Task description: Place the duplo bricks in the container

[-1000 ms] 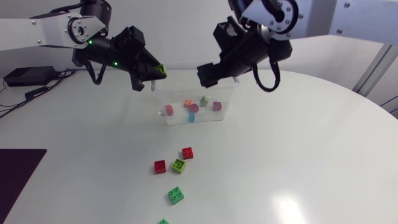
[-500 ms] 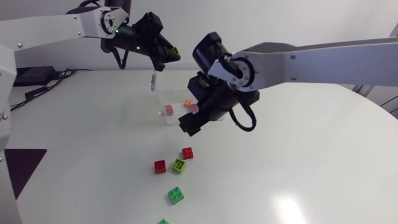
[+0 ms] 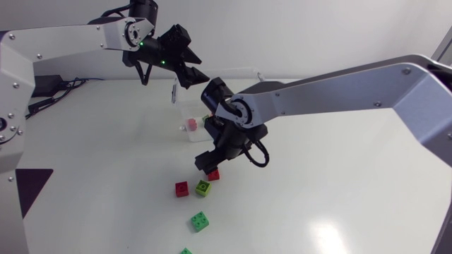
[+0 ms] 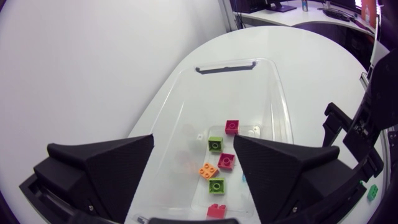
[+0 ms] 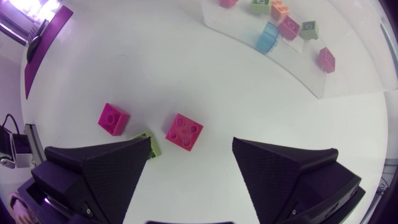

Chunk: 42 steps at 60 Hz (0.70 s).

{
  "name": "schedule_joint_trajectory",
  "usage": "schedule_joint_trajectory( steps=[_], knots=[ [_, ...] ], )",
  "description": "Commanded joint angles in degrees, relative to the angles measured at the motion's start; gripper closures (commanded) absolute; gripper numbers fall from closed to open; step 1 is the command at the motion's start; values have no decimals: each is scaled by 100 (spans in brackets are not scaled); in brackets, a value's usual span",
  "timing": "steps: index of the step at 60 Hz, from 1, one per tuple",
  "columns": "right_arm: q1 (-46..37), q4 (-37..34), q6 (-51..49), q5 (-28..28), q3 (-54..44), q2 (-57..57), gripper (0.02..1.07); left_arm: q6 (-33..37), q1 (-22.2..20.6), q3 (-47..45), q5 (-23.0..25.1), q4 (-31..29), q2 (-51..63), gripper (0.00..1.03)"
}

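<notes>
Brick (image 5: 184, 132), red, studded, below wide-open right tool (image 5: 191, 143); left tool (image 4: 193, 142) wide, empty, over clear plastic container (image 4: 278, 87).

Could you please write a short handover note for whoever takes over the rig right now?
Left gripper: open, empty, above the container.
Right gripper: open, empty, just above a red brick on the table.
Done: several bricks lie in the container.
Left: five loose bricks on the table: that red brick, a second red one, a lime one, a green one and another green one, cut off at the head view's edge.
</notes>
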Motion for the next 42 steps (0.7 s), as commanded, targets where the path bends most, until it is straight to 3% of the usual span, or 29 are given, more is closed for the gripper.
schedule_joint_trajectory(
  steps=[1, 20, 30, 42],
  knots=[
    [80, -164, 194, 32, 236, 301, 12, -12, 89, -244, -8, -9, -470, 5],
    [106, -578, 370, 32, 825, 855, 16, 287, 335, -2020, 10, -9, -2281, 5],
    [115, -780, 423, 41, 1045, 1092, 16, 735, 519, -3057, 10, -352, -3274, 5],
    [141, -973, 467, 32, 1229, 1294, 27, 1324, 801, -4252, 10, -624, -4065, 6]
  ],
)
